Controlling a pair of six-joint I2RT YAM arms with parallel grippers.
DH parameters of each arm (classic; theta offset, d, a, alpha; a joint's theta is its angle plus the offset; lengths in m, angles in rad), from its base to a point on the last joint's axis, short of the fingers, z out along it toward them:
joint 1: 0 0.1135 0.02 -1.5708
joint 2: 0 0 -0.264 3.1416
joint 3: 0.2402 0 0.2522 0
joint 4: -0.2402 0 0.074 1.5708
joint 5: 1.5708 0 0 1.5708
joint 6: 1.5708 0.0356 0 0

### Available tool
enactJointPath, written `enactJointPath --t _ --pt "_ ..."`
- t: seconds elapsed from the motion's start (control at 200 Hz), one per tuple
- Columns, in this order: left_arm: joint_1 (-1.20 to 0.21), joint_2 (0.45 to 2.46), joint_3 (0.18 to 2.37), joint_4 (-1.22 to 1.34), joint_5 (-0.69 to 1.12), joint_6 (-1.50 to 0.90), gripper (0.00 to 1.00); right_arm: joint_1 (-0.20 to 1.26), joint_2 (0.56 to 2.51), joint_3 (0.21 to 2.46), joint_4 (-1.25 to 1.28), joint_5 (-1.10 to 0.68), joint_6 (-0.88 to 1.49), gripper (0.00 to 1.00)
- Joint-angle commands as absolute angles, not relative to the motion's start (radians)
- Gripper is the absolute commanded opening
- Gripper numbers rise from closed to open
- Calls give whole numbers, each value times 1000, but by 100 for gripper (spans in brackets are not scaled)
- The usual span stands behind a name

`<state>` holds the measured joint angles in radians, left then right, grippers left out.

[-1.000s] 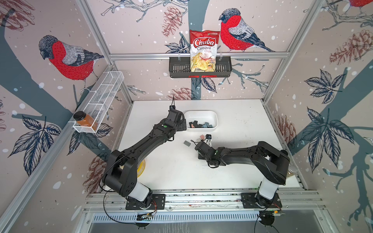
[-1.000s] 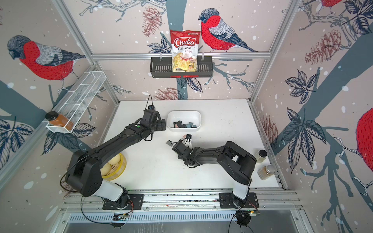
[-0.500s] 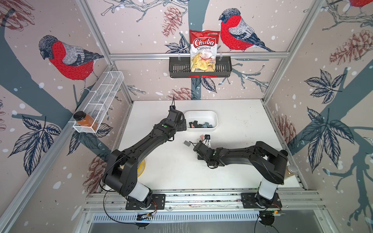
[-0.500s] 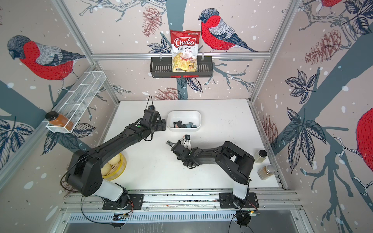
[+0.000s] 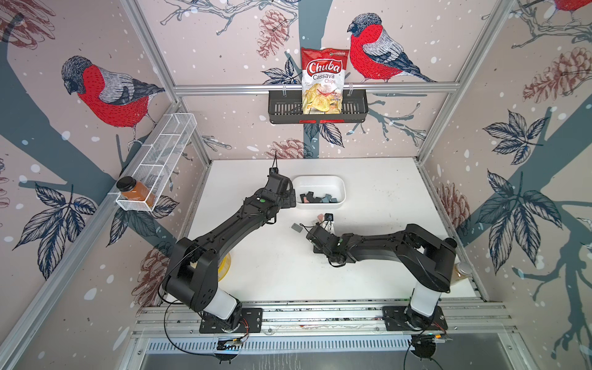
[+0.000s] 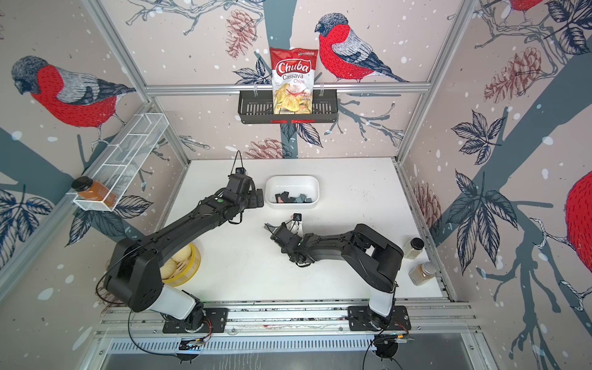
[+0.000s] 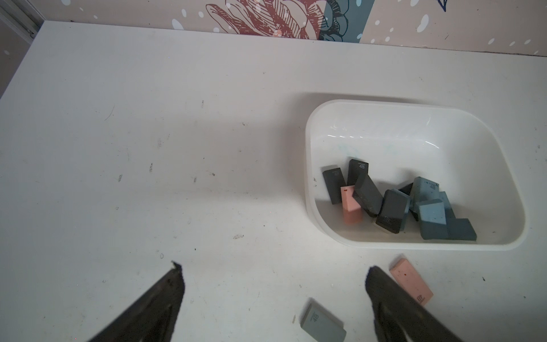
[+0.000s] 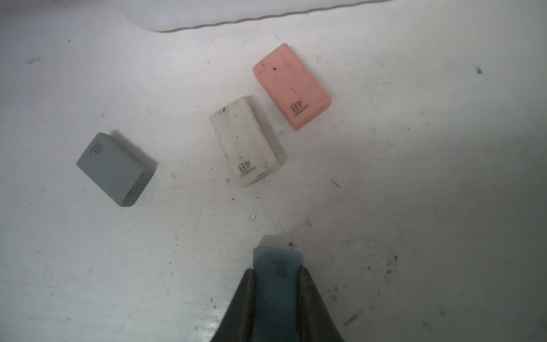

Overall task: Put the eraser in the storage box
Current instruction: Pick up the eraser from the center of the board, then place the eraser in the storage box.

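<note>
Right gripper is clamped on a blue eraser. Its two dark fingers press against the eraser's long sides, and the end stamped 4B sticks out past the tips. The gripper hangs low over the white table; whether the eraser's underside touches the surface cannot be told.

Ahead of it three loose erasers lie flat on the table, apart from one another: a grey eraser, a white eraser (grubby, with dark specks) and a pink eraser. Beyond them shows the wall of the storage box, so the held eraser is outside the box, though near it.

In both top views the box stands toward the back of the table, just past the ends of the two arms. Inside it a heap of erasers lies against the wall nearest the arms: dark grey ones, blue ones and a single pink one. The far half of the box floor is bare.

Left gripper has its fingers spread wide with nothing between them, and hangs over the table just beside the box
</note>
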<state>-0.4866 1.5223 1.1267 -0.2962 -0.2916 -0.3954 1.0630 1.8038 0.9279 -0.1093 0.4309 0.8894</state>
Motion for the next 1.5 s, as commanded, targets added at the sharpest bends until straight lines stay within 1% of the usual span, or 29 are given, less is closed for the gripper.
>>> enactJointPath --t 0.0,0.395,0.655,0.811,1.016,1.301,1.491 --pt "-485 1517 1136 -280 -293 -406 96 1057 1776 924 -221 399 871 25" --pt "-483 1525 1135 -278 -289 -406 96 1008 1661 931 -229 396 814 25" --pt "-483 1539 1134 -279 -303 -406 96 908 1596 1010 -270 377 729 25" --pt "-483 1564 1144 -289 -307 -406 96 845 1592 1090 -275 349 677 26" --pt "-483 1578 1138 -283 -310 -410 96 756 1653 1216 -278 274 618 26" --pt "-482 1609 1147 -295 -289 -422 96 628 1830 1384 -277 164 552 27" --pt "-485 1634 1205 -362 -266 -446 96 597 1943 1462 -263 124 540 27"
